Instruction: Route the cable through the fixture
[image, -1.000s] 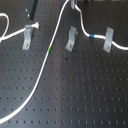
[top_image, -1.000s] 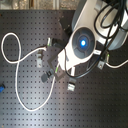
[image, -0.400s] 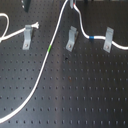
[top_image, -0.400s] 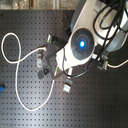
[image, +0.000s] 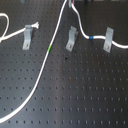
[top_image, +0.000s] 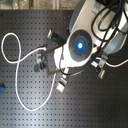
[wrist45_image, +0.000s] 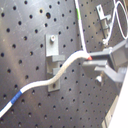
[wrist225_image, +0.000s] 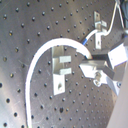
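black perforated worktop (image: 75, 95) with a regular hole grid, three grey clips in a row. claw (wrist45_image: 91, 62) pinched on the white cable (image: 46, 60) just beside the fixture (image: 71, 38), middle clip, bare-topped. cable trailing past the fixture on the first exterior view's left, green band (image: 49, 48) alongside.

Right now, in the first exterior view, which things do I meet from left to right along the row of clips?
Clip with the white cable end → green band on the cable → middle clip → blue band → right clip.
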